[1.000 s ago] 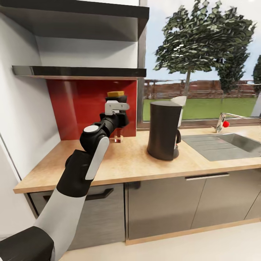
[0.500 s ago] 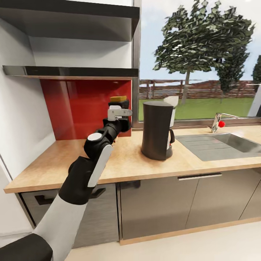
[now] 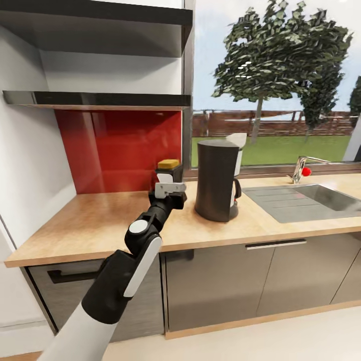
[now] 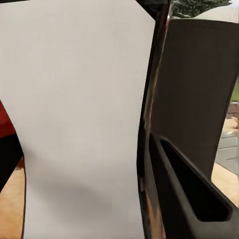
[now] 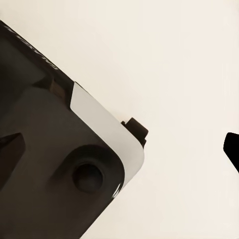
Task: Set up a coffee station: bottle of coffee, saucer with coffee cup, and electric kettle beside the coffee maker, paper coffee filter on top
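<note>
Fingers of the left gripper (image 3: 169, 186) are clamped on the bottle of coffee (image 3: 169, 169), one bottle, its yellow cap poking up just above the grip, and it sits low over the worktop (image 3: 95, 220) now; whether its base touches the wood, I cannot tell. Half a second ago that bottle was held higher against the red panel (image 3: 115, 145), so the arm has come down and drawn it toward the front edge. Just beside the fingers, toward the window, stands the one coffee maker (image 3: 216, 179), dark and tall, near the bottle but apart from it. In the left wrist view a broad white label (image 4: 79, 119) runs between the fingers (image 4: 191, 191), blank at this range, no writing readable, and the dark wall of the coffee maker (image 4: 196, 84) rises right behind. Up and well apart from the fingers hangs the kitchen shelf (image 3: 95, 98), two dark boards over the red panel. Farther along the worktop past the coffee maker lie one sink (image 3: 311, 198) and one tap (image 3: 301, 168) with a red knob. As for the right gripper, the right wrist view gives dark and white housing over a pale floor, and its fingers' state I cannot tell.
</note>
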Controlling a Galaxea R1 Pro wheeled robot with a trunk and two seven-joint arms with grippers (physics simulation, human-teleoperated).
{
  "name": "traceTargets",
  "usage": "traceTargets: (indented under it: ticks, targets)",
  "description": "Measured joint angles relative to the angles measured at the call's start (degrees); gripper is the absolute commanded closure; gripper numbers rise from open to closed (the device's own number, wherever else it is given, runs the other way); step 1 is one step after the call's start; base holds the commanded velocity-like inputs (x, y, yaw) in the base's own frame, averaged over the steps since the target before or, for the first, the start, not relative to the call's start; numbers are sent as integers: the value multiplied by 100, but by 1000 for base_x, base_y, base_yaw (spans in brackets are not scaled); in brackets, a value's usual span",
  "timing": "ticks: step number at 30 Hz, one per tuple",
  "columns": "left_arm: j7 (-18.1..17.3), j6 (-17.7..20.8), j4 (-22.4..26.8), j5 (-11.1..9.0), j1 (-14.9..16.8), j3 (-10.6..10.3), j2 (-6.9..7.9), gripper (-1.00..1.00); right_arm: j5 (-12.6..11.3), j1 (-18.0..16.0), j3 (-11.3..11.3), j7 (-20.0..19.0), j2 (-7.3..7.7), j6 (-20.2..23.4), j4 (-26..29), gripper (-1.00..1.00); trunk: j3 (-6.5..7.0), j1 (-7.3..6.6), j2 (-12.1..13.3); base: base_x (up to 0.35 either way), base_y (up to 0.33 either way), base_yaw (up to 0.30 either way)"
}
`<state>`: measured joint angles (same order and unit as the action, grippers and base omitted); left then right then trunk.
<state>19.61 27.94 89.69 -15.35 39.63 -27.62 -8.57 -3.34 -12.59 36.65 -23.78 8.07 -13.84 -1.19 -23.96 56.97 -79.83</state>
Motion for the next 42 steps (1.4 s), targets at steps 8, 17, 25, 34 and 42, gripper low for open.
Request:
traceTargets:
  ticks: [8, 17, 25, 34, 42]
  targets:
    - [6, -97, -2, 1, -479, -2, 21, 100, -10, -2, -42, -1, 37, -4, 3, -100, -1, 0, 0, 36, -52, 0]
    - [-7, -797, 21, 23, -856, -12, 458, 100, -199, -25, -61, 13, 213, -472, 45, -100, 0, 0, 0, 6, -6, 0]
    - [-8, -855, 21, 18, -875, -31, 505, 100, -485, -26, -59, 8, 229, -545, 48, -100, 0, -2, 0, 193, -149, 11]
    - [-8, -865, 17, 12, -877, -109, 511, 100, -501, -23, -51, 6, 213, -546, 48, -100, 0, 0, -1, 43, -49, 215]
    - [-1, -867, 16, 19, -877, -135, 507, 100, -501, -23, -43, 7, 209, -548, 48, -100, 0, 0, 0, 3, -239, 103]
